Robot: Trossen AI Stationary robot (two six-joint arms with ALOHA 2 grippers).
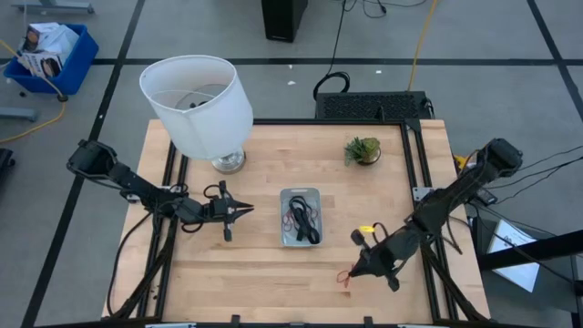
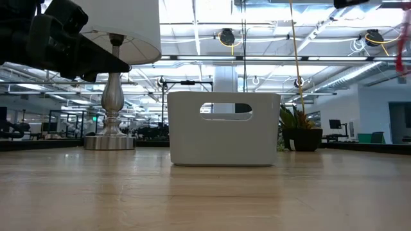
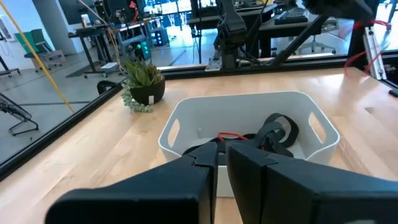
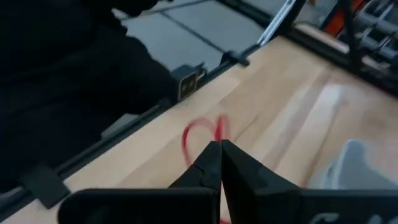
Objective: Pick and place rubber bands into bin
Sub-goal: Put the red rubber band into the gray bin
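Right pincer [image 1: 352, 271] near the table's [image 1: 255, 292] front edge, pinched on a red rubber band [image 1: 344, 277], bin [image 1: 300, 217] mid-table holding black and red bands, left pincer [image 1: 244, 210] narrow, beside bin's left wall, bare wood between.

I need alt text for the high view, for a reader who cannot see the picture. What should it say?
Seen from above, the right gripper is shut on a red rubber band near the wooden table's front edge, right of the grey bin, which already holds black and red bands. The left gripper waits left of the bin, near a white lamp; a small plant stands behind.
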